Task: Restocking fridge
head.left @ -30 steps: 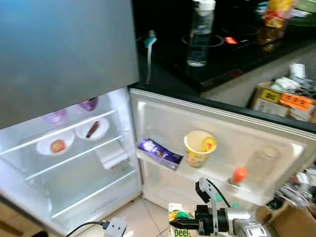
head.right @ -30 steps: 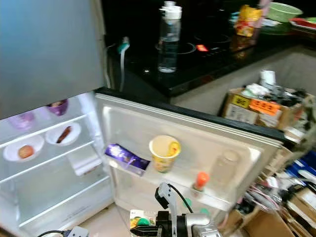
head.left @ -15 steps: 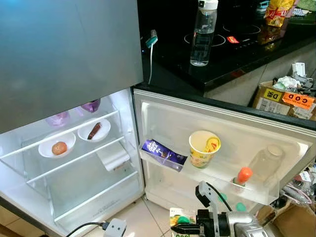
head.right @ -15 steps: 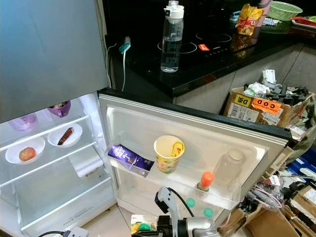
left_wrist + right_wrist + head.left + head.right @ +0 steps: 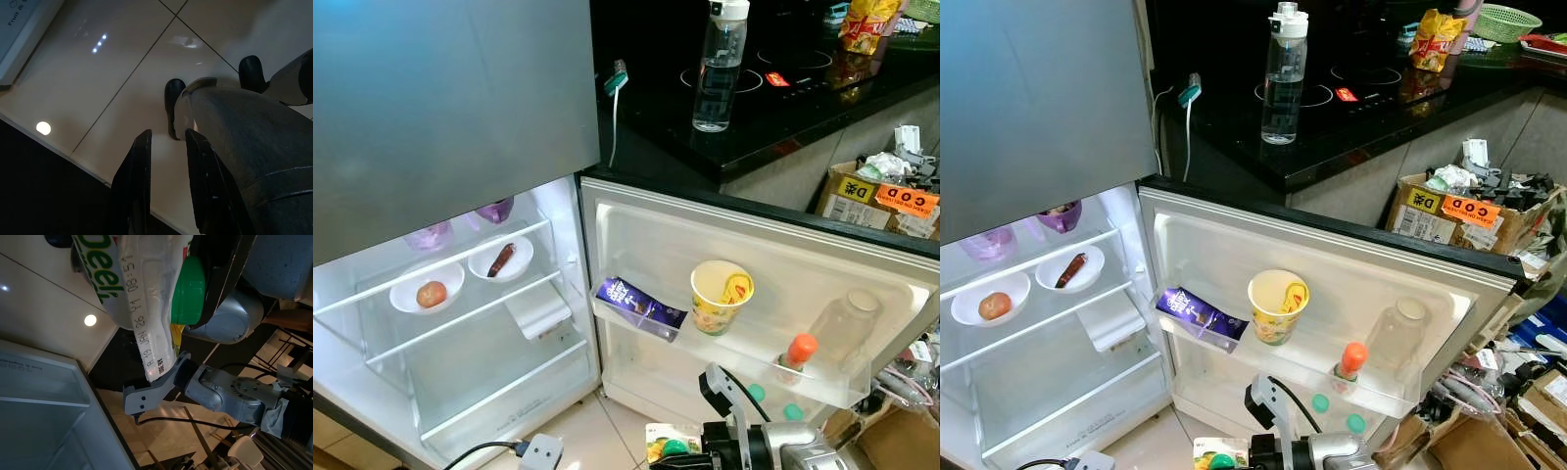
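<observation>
My right gripper (image 5: 674,456) is low in front of the open fridge door and is shut on a juice pouch (image 5: 659,447) with a green cap. In the right wrist view the pouch (image 5: 142,298) hangs between the fingers, its green cap (image 5: 189,290) pressed against one of them. The door shelf (image 5: 744,354) just beyond holds a purple chocolate pack (image 5: 636,302), a yellow cup (image 5: 722,294), an orange-capped bottle (image 5: 795,354) and a clear jar (image 5: 842,323). My left gripper (image 5: 167,133) hangs idle over the tiled floor, with a narrow empty gap between its fingers.
Inside the fridge, glass shelves carry two white plates (image 5: 429,286) with food and two purple bowls (image 5: 494,209). A water bottle (image 5: 718,64) stands on the black counter above the door. Cardboard boxes (image 5: 881,196) and clutter crowd the right side.
The view has steadied after a small camera shift. My right gripper with the pouch sits slightly lower in view.
</observation>
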You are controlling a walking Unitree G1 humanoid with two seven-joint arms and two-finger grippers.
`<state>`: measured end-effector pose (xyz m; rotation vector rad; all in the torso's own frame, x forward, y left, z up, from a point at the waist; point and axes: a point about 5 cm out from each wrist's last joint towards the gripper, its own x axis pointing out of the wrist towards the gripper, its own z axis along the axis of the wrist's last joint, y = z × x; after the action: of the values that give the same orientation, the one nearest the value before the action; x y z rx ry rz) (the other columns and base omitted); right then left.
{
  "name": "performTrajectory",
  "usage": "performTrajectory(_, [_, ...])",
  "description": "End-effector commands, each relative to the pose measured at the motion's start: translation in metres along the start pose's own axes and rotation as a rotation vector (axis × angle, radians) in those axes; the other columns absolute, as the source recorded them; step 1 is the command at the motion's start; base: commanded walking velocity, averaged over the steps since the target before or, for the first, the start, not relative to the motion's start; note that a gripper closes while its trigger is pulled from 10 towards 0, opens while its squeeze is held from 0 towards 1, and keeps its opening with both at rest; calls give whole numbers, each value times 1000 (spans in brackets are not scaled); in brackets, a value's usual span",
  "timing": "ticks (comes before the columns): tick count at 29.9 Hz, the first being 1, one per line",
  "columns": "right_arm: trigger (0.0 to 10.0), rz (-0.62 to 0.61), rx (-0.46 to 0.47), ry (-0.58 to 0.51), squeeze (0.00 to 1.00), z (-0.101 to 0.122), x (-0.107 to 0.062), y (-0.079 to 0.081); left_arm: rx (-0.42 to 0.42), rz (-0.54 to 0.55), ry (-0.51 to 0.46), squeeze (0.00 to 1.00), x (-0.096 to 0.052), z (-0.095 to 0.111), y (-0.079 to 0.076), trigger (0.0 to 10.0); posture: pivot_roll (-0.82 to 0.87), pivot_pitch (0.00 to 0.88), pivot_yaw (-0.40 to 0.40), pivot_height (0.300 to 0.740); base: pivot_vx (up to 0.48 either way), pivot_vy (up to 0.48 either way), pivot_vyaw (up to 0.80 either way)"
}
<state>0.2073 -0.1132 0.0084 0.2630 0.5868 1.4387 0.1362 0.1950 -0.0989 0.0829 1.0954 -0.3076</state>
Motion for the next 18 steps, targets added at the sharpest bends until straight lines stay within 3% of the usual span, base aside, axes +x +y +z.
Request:
performTrajectory(1, [10000, -5, -7, -25, 0, 4, -1, 1, -6, 1, 17, 0, 0, -3, -1, 10000, -70, 0, -27, 740, 0, 0, 0])
performTrajectory(5, [10000, -7, -11, -31, 0, 7, -1, 3, -8, 0, 20, 0, 0, -4, -2, 10000, -72, 0, -27, 740, -121, 0, 0])
performTrajectory(18, [10000, -21, -14, -36, 0, 9, -1, 2, -8, -1, 25, 0, 0, -5, -2, 10000, -72, 0, -27, 740, -291, 0, 0])
